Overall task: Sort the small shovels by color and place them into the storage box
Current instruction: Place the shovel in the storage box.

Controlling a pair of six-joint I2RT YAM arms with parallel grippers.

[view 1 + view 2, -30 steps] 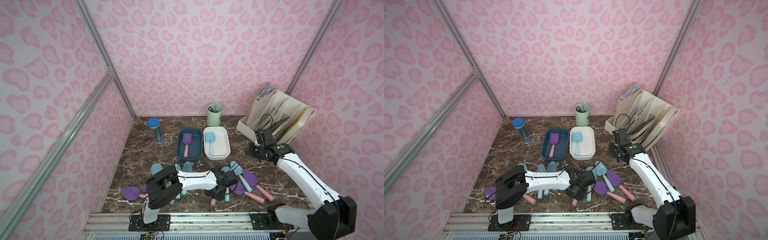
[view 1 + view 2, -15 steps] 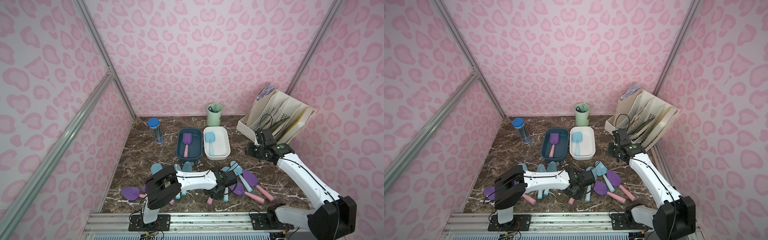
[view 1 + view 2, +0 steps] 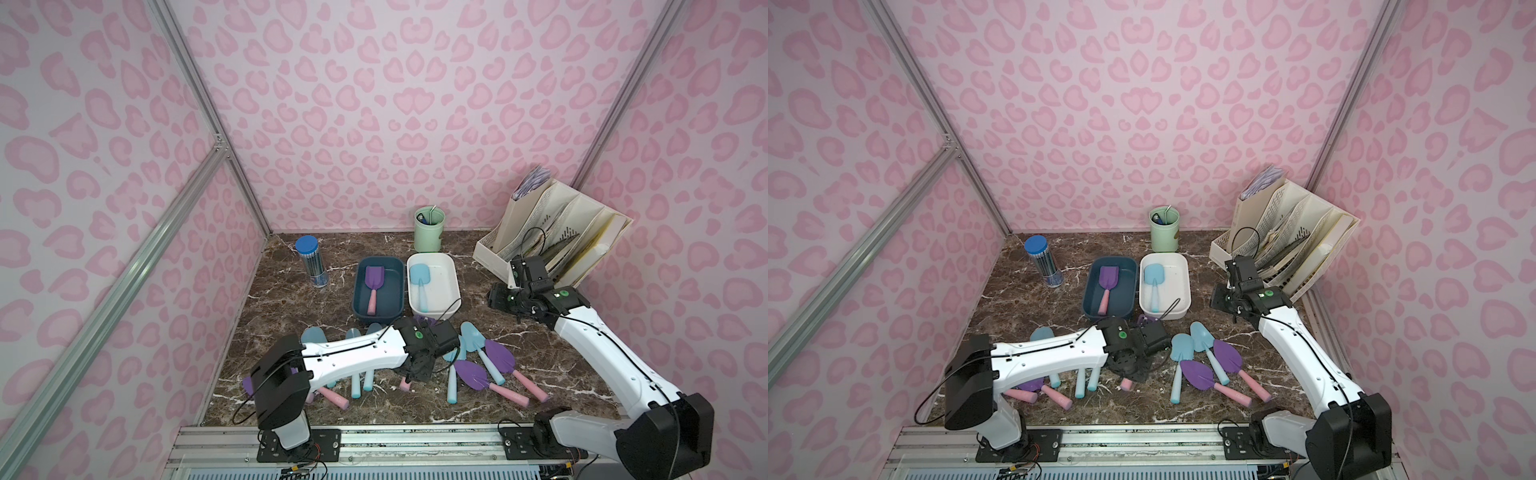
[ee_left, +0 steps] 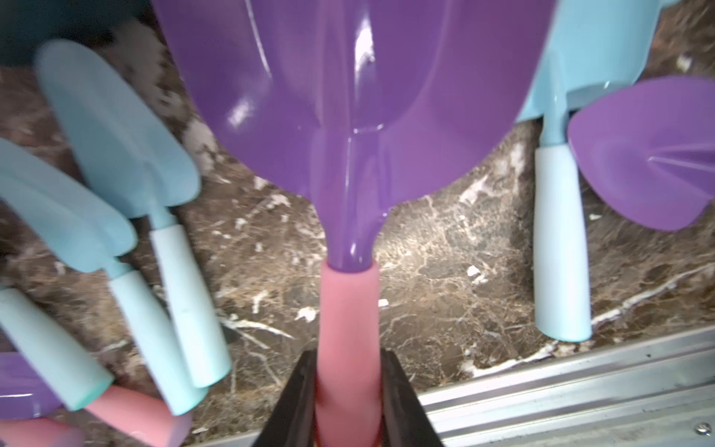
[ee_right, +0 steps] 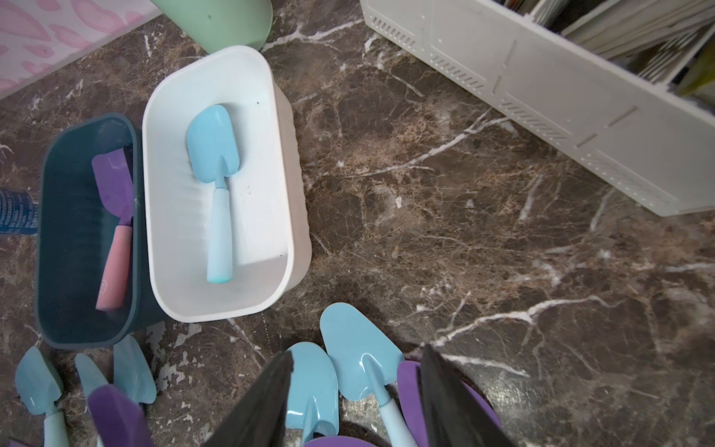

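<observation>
Purple shovel (image 4: 348, 96), pink handle (image 4: 346, 309) pinched by my left gripper (image 4: 346, 362); grasp looks secure, next I lift it into the navy box (image 3: 358, 286).

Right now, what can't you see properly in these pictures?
- Purple shovel in the left gripper: blade tip cut off by the left wrist view's edge; in both top views the gripper covers its middle.
- Blue shovels: middles hidden under the left arm in both top views.
- Cup: contents too small in both top views.
</observation>
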